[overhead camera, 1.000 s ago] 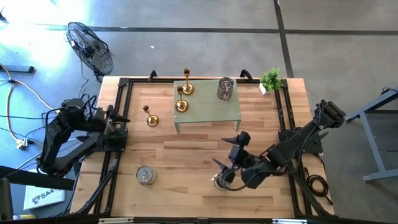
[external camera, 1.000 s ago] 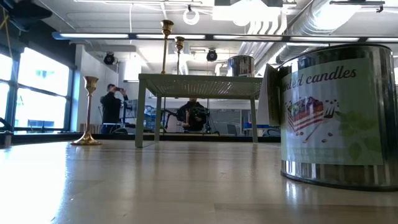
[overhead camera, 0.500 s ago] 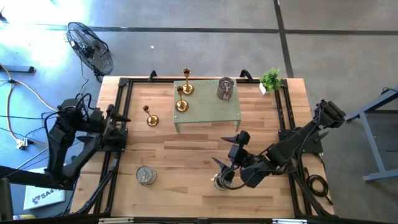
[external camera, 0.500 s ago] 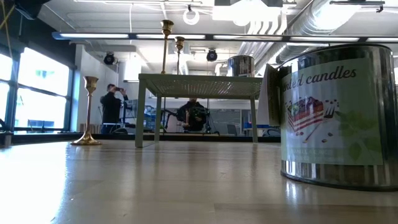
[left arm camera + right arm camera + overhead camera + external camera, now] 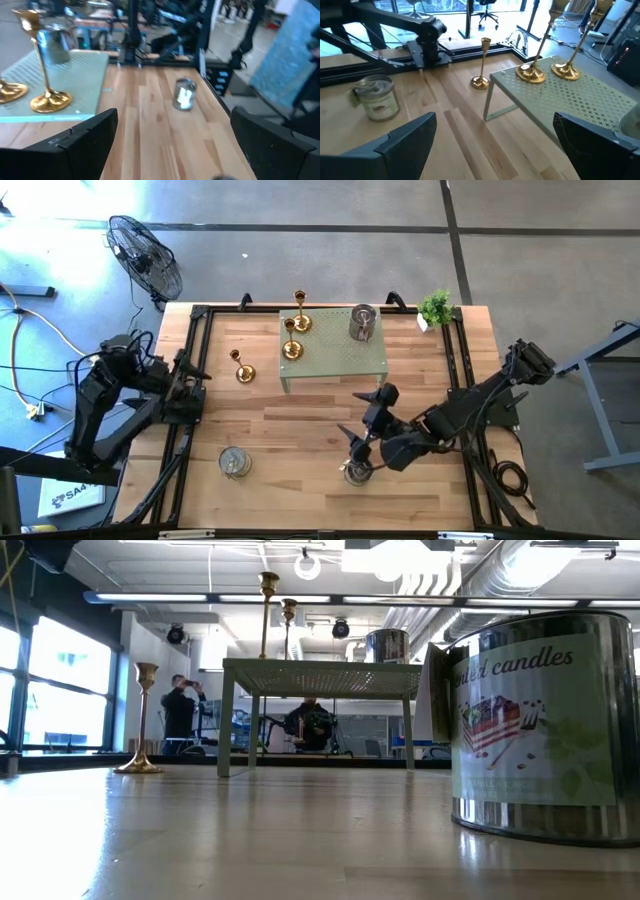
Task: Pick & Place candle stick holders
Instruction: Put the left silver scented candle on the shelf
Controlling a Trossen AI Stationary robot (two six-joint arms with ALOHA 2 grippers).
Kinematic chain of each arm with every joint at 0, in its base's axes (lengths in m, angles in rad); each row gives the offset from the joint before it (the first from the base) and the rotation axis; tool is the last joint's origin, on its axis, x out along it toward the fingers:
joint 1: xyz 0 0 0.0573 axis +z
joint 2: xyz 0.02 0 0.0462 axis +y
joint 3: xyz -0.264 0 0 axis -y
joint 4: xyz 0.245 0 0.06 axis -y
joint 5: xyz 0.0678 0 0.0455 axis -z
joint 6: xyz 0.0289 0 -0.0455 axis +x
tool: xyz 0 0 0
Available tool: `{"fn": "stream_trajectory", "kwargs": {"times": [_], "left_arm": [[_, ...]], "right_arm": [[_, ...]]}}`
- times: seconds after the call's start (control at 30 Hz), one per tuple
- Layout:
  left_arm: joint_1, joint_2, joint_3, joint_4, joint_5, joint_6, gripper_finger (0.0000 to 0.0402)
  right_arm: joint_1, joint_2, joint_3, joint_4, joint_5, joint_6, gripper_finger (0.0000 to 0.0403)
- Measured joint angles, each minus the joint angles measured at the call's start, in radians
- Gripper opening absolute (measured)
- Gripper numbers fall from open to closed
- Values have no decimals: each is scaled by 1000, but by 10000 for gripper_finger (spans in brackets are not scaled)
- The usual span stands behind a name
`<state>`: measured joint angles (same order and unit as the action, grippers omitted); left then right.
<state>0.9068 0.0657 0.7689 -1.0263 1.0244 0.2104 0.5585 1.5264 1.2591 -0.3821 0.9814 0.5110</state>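
High view: brass holders [image 5: 291,340] upright.

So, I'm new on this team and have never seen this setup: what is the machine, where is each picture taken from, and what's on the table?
Two dark robot arms work at a wooden table. One picture looks straight down, one sits at table-top height, and one rides on each wrist. The left gripper waits open at the table's left edge. The right gripper hangs open above a silvery glass holder, holding nothing. A second glass holder stands front left. On the small green stand are two gold holders and a third glass holder. One more gold holder stands on the table beside it. A potted plant sits in the far right corner.
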Motion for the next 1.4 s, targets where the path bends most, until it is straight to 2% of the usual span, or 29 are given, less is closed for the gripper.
{"fn": "stream_trajectory", "kwargs": {"times": [0.2, 0.43, 0.63, 0.73, 0.83, 0.9, 1.07, 1.2, 1.4], "left_arm": [[-165, 69, 0, -61, -152, 60, 380], [-472, 89, 1, -35, -118, 94, 380], [-672, 68, 4, -23, -118, 100, 380], [-701, 68, -1, 25, -109, 83, 380], [-695, 60, -52, 246, -12, -9, 380], [-696, 52, -108, 413, 3, -101, 380], [-698, 47, -252, 655, -147, -281, 380], [-698, 46, -341, 807, -216, -361, 380], [-698, 46, -367, 800, -337, -396, 380]], "right_arm": [[-69, -3, 0, 18, -36, -5, 394], [-133, -3, 0, 127, -149, -48, 394], [-140, -3, 0, 208, -165, -127, 394], [-140, -4, 0, 235, -170, -168, 394], [-140, -4, 0, 238, -174, -179, 394], [-140, -4, 0, 237, -178, -180, 394], [-138, -4, 0, 237, -227, -195, 394], [-137, -4, 0, 237, -260, -199, 394], [-136, -4, 0, 233, -307, -224, 394]]}}
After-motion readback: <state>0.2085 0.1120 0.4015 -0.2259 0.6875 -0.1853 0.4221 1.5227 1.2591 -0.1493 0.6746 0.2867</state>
